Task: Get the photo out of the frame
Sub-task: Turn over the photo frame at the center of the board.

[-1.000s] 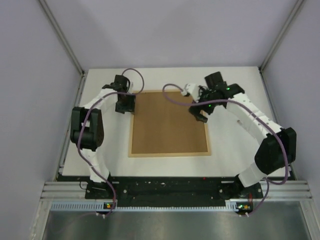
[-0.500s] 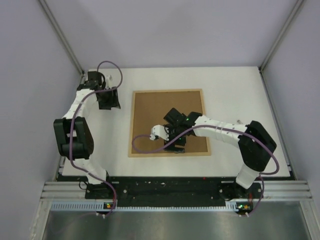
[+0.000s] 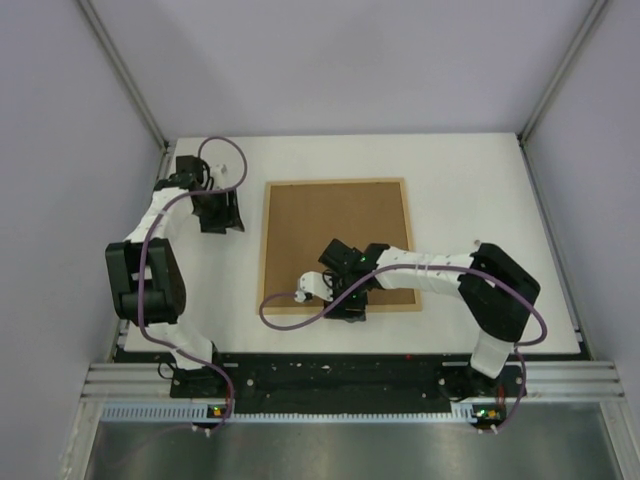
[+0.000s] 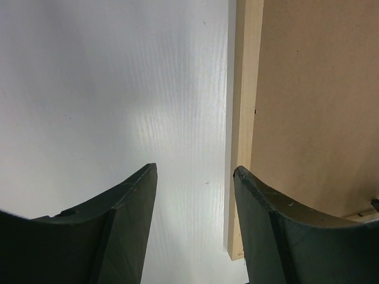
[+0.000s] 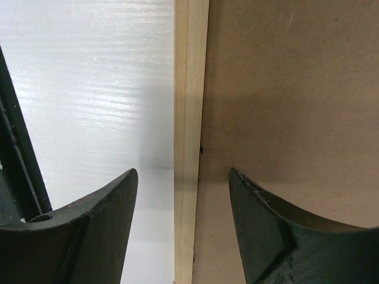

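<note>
From above, the frame point(image 3: 335, 182) is seen lying flat on the white table point(image 3: 480, 170). Its brown backing board point(image 3: 340, 225) faces up, so the photo is hidden. Wide bare table is left beyond the far edge and to the right of the frame. Only a narrow strip is left between the near edge and the black base rail point(image 3: 330, 375). The left gripper point(image 3: 222, 212) is held beside the frame's left edge, near the far left corner and apart from it. The right gripper point(image 3: 345, 300) is placed over the near edge, at about its middle. The set of either claw cannot be made out from this view.

In the left wrist view, the left gripper point(image 4: 195, 171) is shown with its fingers point(image 4: 118, 231) spread apart and nothing between them but bare table. The pale wooden border runs just inside the right-hand finger, and a corner of the frame is seen below it. The board fills the right side.

In the right wrist view, the right gripper point(image 5: 182, 173) is likewise shown spread apart. It straddles the border, with one finger point(image 5: 95, 236) over the table and the other over the board. Whether the fingers touch the wood cannot be told. A dark seam between border and board is shown here, which the overhead view does not resolve.
</note>
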